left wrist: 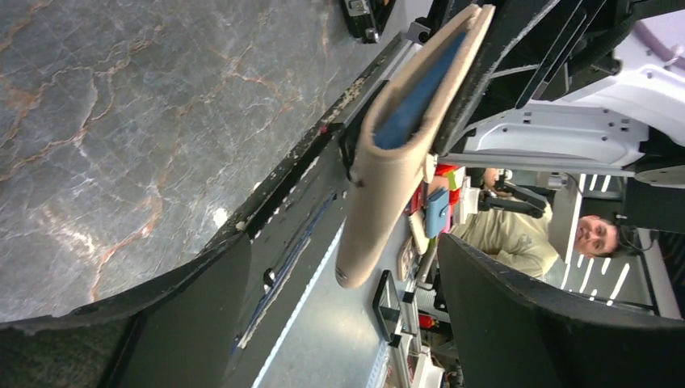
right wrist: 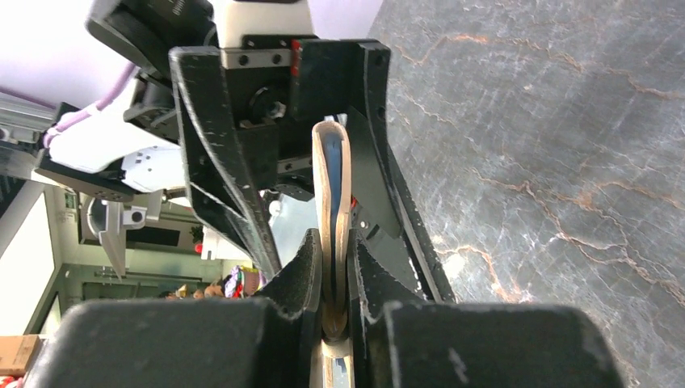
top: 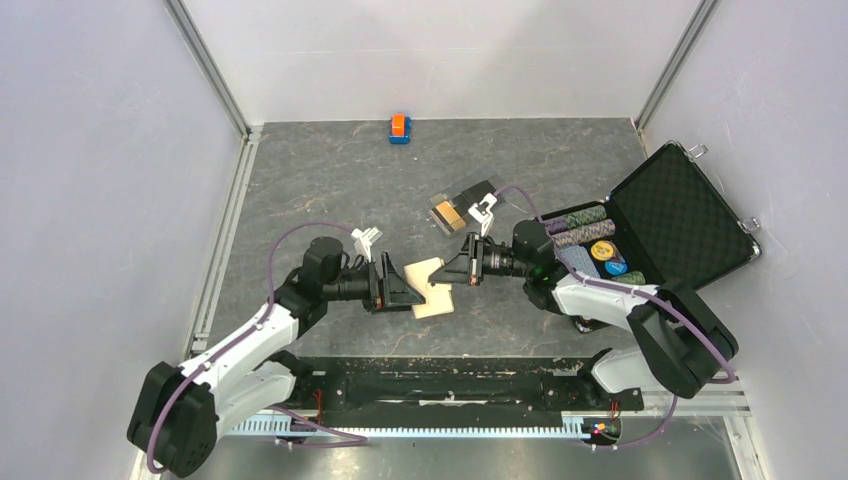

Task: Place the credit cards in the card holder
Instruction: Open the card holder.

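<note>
At centre frame in the top view, the holder (top: 432, 287) is pinched edge-on by the clenched right pincer (right wrist: 333, 259). The left pincer (top: 405, 285) is released, its fingers spread either side of the holder. A blue card (left wrist: 416, 97) sits inside the holder. Other cards (top: 448, 214) lie on the table (top: 330, 180), just above centre.

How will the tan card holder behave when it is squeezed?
Probably soft: the card holder bows open around the blue card where the right gripper pinches it. Likely light: that one edge pinch seems to carry it.
</note>
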Motion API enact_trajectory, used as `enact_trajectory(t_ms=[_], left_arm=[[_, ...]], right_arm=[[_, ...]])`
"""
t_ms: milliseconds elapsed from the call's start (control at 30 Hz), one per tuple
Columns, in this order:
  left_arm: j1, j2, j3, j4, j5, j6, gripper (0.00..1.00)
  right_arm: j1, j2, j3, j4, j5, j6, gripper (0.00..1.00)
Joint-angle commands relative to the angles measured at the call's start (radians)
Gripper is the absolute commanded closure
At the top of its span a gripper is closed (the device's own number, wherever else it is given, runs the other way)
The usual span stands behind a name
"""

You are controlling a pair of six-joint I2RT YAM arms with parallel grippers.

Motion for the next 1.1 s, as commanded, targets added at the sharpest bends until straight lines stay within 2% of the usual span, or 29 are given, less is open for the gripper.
enact_trajectory(t_ms=[0,133,267,333,400,500,533,633,700,833,1067], left_arm=[[-0.002,-0.004,-0.030,0.278,0.064,-0.153,0.13],[-0.003,-0.021,-0.022,0.309,0.087,-0.161,0.35],[-0.003,-0.038,-0.023,0.321,0.070,-0.170,0.71],[-0.002,-0.038,-0.026,0.312,0.064,-0.171,0.87],[-0.003,-0.037,-0.018,0.253,0.043,-0.147,0.98],[-0.003,-0.038,0.043,-0.018,-0.040,-0.019,0.98],[-0.003,-0.041,0.070,-0.113,-0.082,0.028,0.98],[-0.004,-0.032,0.154,-0.348,-0.207,0.151,0.98],[-0.007,-0.006,0.203,-0.462,-0.265,0.208,0.98],[-0.016,0.074,0.291,-0.607,-0.331,0.289,0.98],[-0.057,0.125,0.371,-0.674,-0.367,0.318,0.98]], right_arm=[[0.003,-0.040,-0.004,0.134,0.013,0.078,1.00],[0.004,-0.030,-0.012,0.197,0.017,0.132,0.99],[0.003,-0.023,-0.009,0.186,0.032,0.135,0.94],[0.005,-0.028,-0.001,0.144,0.041,0.109,0.83],[0.003,-0.044,0.023,-0.005,0.074,0.032,0.63],[0.005,-0.085,0.111,-0.344,0.193,-0.166,0.27],[0.006,-0.092,0.142,-0.454,0.238,-0.231,0.18],[0.017,-0.090,0.260,-0.691,0.342,-0.391,0.03],[0.031,-0.071,0.326,-0.824,0.388,-0.452,0.02],[0.081,-0.012,0.409,-0.927,0.449,-0.501,0.02],[0.196,0.124,0.545,-1.028,0.538,-0.537,0.02]])
